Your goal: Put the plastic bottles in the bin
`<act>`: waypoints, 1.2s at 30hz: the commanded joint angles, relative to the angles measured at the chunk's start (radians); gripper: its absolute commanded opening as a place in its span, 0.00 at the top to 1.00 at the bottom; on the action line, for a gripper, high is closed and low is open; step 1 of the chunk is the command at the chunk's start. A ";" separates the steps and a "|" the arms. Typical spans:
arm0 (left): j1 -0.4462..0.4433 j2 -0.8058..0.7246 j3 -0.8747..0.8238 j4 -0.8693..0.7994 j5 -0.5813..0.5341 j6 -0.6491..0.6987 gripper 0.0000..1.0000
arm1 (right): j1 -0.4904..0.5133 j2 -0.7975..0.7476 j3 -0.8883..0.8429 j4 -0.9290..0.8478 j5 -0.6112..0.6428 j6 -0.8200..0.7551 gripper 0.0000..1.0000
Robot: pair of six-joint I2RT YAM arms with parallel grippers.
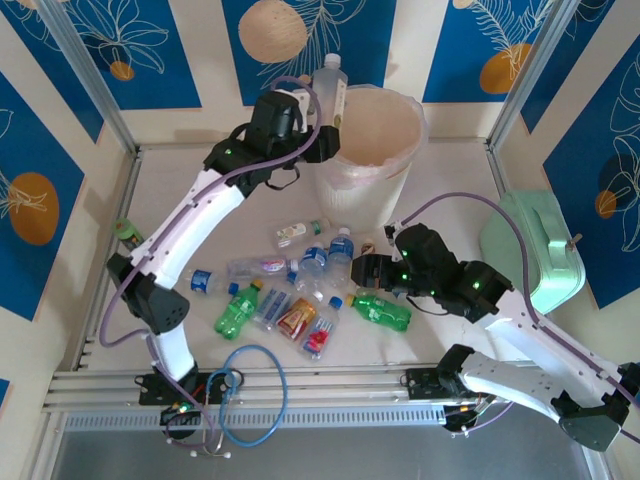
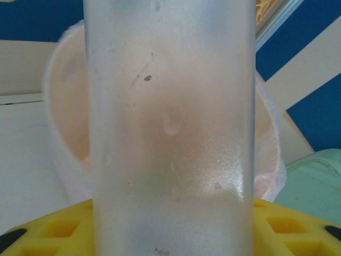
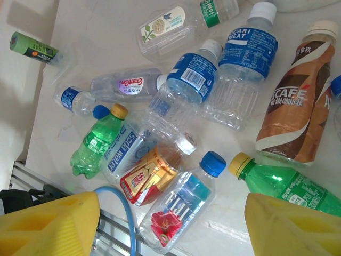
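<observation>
The left gripper [image 1: 322, 138] is pinching a clear frosted plastic bottle [image 2: 170, 128] upright just beside the left rim of the pale pink-beige round bin [image 1: 352, 188], near the far edge of the table [image 1: 455, 195]. The right gripper [image 1: 362, 272] is hovering, spread, over assorted plastic bottles [image 1: 300, 292] lying mid-table.

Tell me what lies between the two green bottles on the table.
Three bottles, seen from the right wrist: a blue-labelled clear bottle, a red-and-gold labelled bottle and a blue-capped Fiji bottle.

A mint-green rounded box [image 1: 535, 255] sits at the right edge of the white table [image 1: 455, 175]. A blue cable [image 1: 252, 347] loops at lower left-centre over metal rails [image 1: 340, 385]. Blue leaf-patterned wall panels [image 1: 95, 50] line the top of the frame.
</observation>
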 commanded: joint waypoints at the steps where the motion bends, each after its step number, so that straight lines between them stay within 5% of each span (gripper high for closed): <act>1: -0.010 0.034 0.079 0.057 0.070 -0.027 0.47 | 0.004 -0.016 -0.012 -0.001 -0.022 0.025 0.27; 12: -0.010 0.171 0.218 0.046 0.119 -0.061 0.46 | 0.010 -0.038 -0.037 0.007 -0.022 0.044 0.27; 21: -0.012 0.235 0.256 0.033 0.111 -0.079 0.31 | 0.012 -0.082 -0.058 -0.015 -0.002 0.058 0.27; 36: 0.024 0.114 0.263 -0.038 0.047 -0.051 0.16 | 0.004 -0.062 -0.038 -0.015 -0.019 0.024 0.26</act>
